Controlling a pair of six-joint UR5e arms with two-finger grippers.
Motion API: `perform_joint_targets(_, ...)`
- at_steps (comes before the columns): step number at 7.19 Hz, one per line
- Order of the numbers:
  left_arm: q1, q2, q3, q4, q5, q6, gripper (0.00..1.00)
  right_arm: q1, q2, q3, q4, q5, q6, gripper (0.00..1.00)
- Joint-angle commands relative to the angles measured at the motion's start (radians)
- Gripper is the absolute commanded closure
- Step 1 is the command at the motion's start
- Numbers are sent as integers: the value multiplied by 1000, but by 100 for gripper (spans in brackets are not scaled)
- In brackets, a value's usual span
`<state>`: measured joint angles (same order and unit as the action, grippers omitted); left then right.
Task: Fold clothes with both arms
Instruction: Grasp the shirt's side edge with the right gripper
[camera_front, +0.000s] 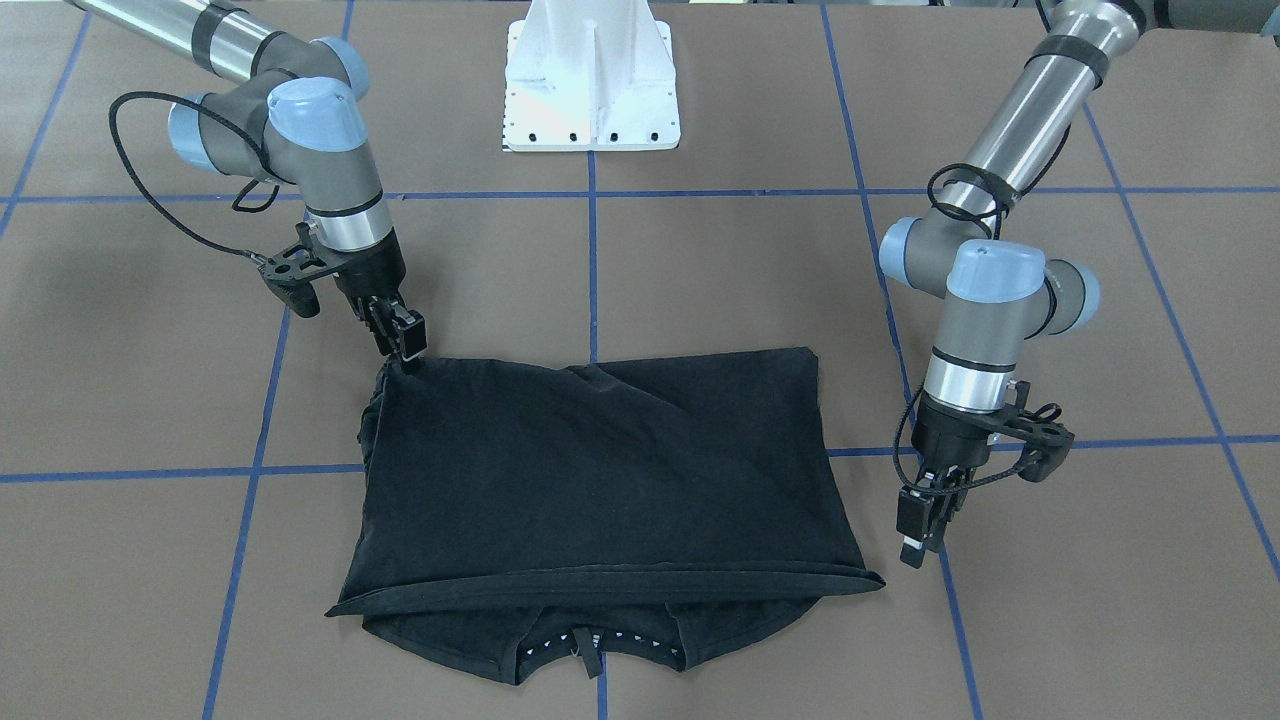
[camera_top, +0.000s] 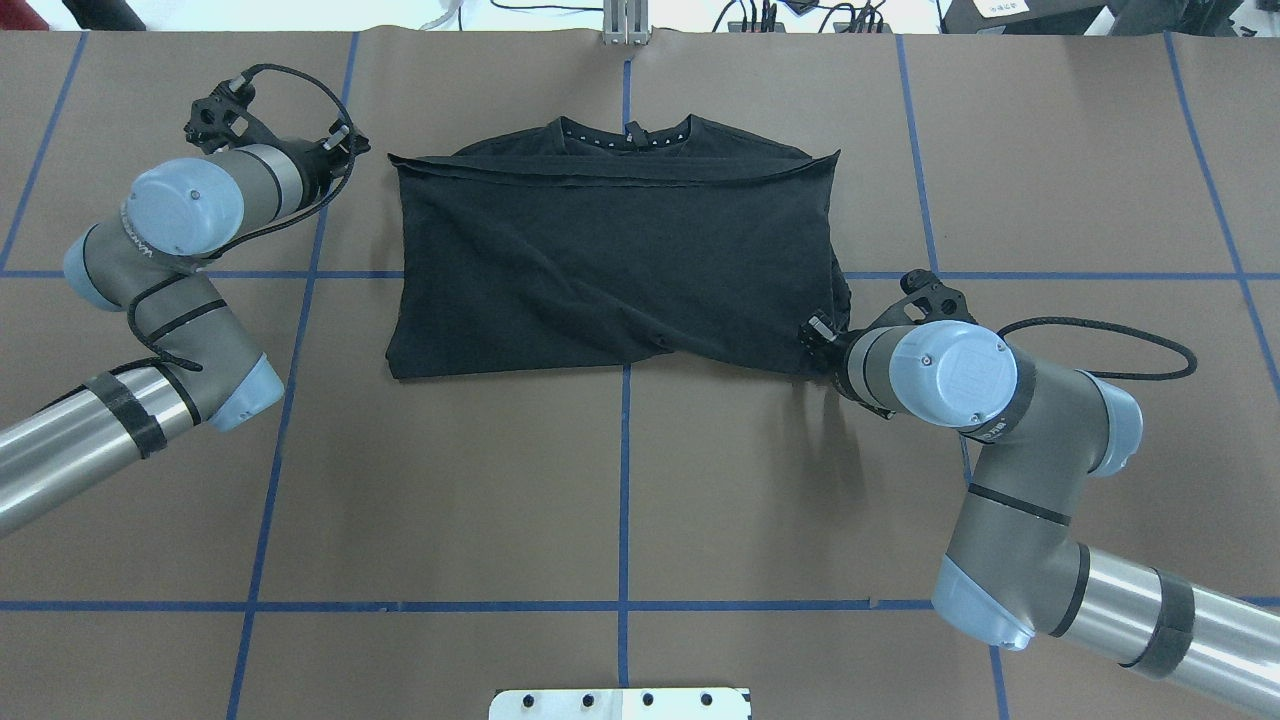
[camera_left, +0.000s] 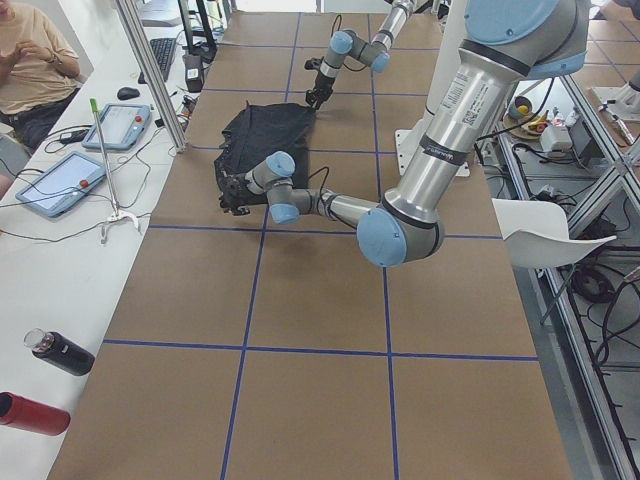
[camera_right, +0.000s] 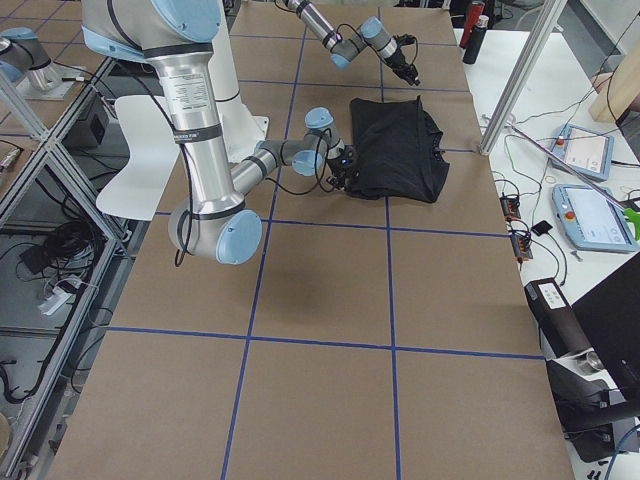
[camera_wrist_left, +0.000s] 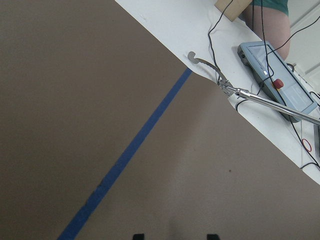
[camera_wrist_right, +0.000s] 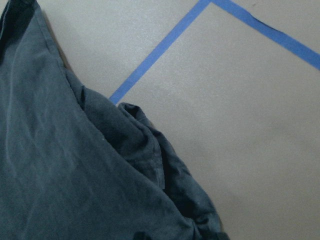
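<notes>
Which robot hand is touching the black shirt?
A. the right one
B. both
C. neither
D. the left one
A: the right gripper has its tips down on a corner of the shirt on the robot's side, while the left gripper hangs over bare table beside the shirt, apart from it.

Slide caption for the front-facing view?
Folded black short-sleeved T-shirt on brown gridded table; right black two-finger gripper at its corner, left gripper alongside.
</notes>
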<state>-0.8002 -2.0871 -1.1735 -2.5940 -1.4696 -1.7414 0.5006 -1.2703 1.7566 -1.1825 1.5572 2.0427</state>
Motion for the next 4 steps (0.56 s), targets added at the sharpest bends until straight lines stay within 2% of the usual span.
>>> perform_joint_targets(1, 1, -1, 0, 0, 3, -7, 49, 3, -9, 9, 0, 1, -1, 100)
perform_joint_targets(3, 2, -2, -3, 2, 5, -9, 49, 6, -21, 32, 0, 10, -3, 100)
perform_joint_targets(4, 3, -4, -3, 2, 3, -7, 49, 6, -62, 90, -2, 12, -4, 100)
